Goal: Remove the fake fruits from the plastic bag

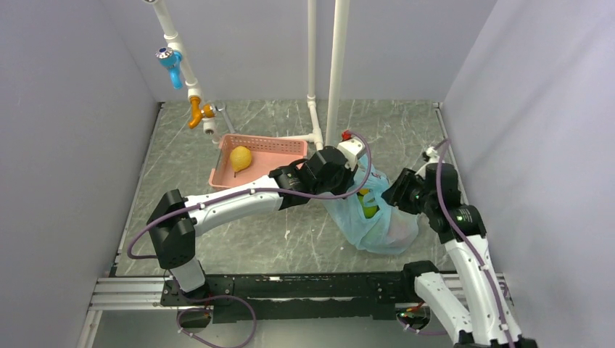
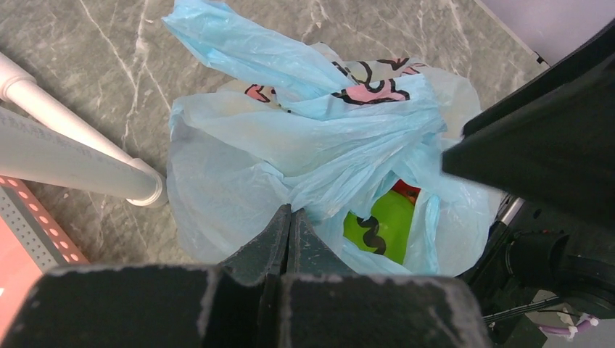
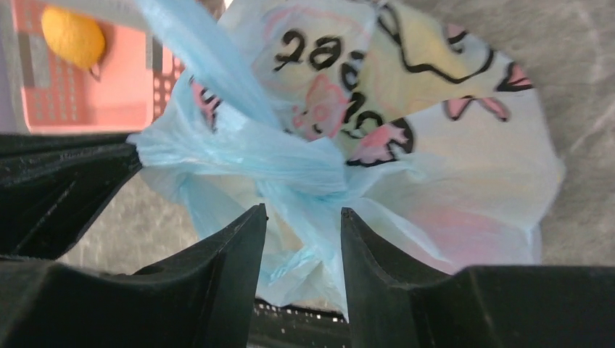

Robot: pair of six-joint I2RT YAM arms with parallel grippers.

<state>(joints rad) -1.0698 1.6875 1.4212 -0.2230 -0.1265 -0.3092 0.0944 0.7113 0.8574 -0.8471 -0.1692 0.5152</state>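
The light-blue plastic bag (image 1: pixel 377 221) lies right of centre, with a printed cartoon on its side (image 3: pixel 406 87). My left gripper (image 2: pixel 290 212) is shut on the rim of the bag (image 2: pixel 304 138) and holds its mouth apart. Inside show the striped green watermelon (image 2: pixel 388 225) and a bit of the red apple (image 2: pixel 406 191). My right gripper (image 3: pixel 303 214) is open, its fingers on either side of a twisted blue strand of the bag. The yellow pear (image 1: pixel 241 157) lies in the pink basket; it also shows in the right wrist view (image 3: pixel 72 36). A yellow-orange fruit also shows in the bag's mouth.
The pink lattice basket (image 1: pixel 279 145) stands behind and left of the bag. White pipe posts (image 1: pixel 336 80) rise just behind the bag, one foot close to it (image 2: pixel 141 188). Grey walls enclose the marble table on three sides.
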